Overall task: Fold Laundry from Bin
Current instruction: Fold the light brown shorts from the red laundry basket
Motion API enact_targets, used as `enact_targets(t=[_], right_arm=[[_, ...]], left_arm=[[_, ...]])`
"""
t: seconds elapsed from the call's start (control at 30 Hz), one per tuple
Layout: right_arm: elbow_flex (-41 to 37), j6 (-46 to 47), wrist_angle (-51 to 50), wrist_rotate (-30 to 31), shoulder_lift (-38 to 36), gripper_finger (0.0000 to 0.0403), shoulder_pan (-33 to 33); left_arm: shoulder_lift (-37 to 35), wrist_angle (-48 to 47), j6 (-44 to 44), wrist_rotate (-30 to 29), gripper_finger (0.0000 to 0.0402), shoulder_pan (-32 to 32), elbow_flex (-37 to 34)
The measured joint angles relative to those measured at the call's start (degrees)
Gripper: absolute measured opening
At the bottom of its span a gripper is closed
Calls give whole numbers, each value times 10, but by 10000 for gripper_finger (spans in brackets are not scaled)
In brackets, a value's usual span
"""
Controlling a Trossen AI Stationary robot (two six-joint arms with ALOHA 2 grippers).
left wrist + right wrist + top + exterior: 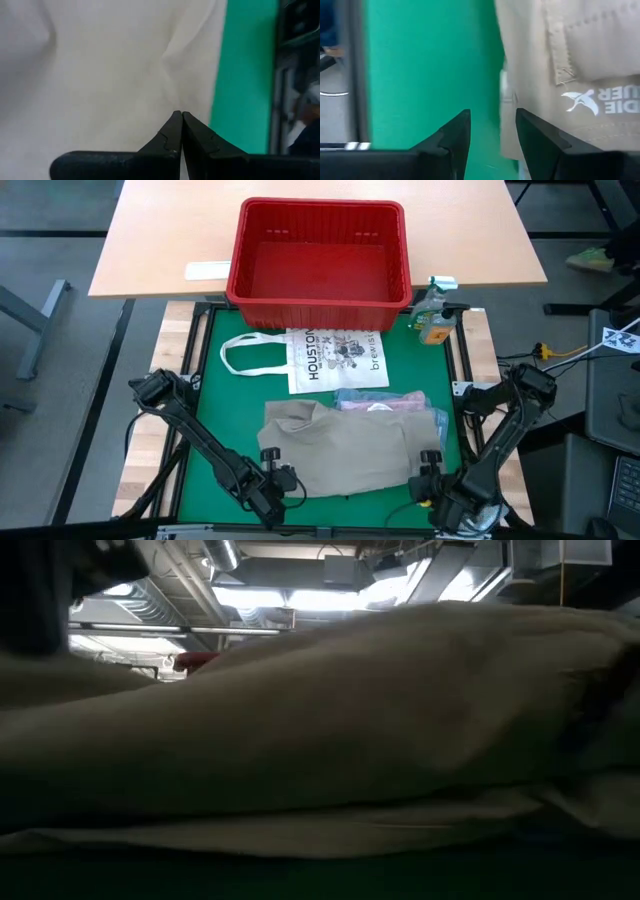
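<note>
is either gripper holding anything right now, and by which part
The left gripper is shut just above the khaki garment at its near left edge, holding nothing. The right gripper is open beside the garment's right edge, holding nothing.

From overhead I looked straight down on the green mat and both arms. My table-level camera sat pressed against the khaki garment, ceiling beyond. Each wrist camera peered past its own fingers, very close to that same garment, its edge just ahead.
</note>
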Motion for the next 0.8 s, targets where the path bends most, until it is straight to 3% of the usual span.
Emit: enact_targets(t=[0.33, 0.8], right_arm=[[-52, 64, -3, -49, -1, 160, -5], [6, 59, -51, -100, -1, 160, -3]], left_arm=[[36, -55, -2, -4, 4, -7, 0], [0, -70, -17, 22, 4, -18, 0]])
